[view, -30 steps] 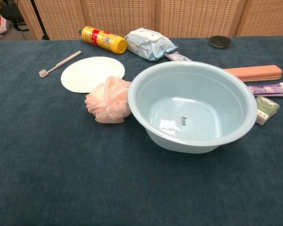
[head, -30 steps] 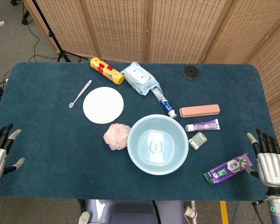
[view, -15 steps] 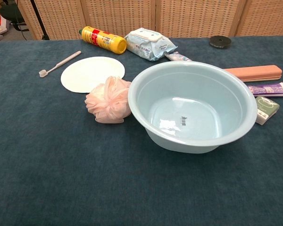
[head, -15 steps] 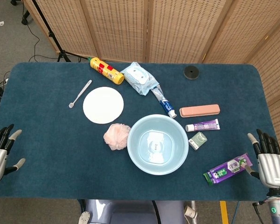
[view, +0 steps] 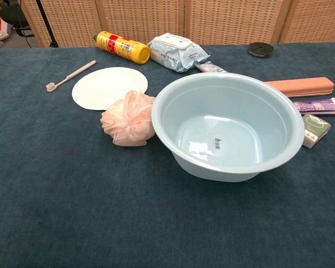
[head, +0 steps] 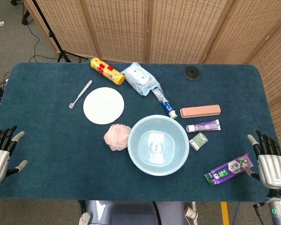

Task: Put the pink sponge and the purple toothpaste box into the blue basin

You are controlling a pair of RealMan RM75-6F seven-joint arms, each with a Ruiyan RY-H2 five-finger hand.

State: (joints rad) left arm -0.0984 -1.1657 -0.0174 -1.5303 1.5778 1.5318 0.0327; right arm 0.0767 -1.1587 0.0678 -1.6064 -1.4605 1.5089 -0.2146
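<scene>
Beside the open, empty right hand (head: pixel 273 161), the purple toothpaste box (head: pixel 228 169) could easily be nudged off the table edge (head: pixel 145 199).

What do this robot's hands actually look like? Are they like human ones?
Roughly human in shape. The left hand and right hand each have a silver-grey metallic palm with black fingers, only the thumb and index finger ending in pale grey tips. Below the right hand, a dark wrist section carries a small green light ring. The chest view shows neither hand.
</scene>
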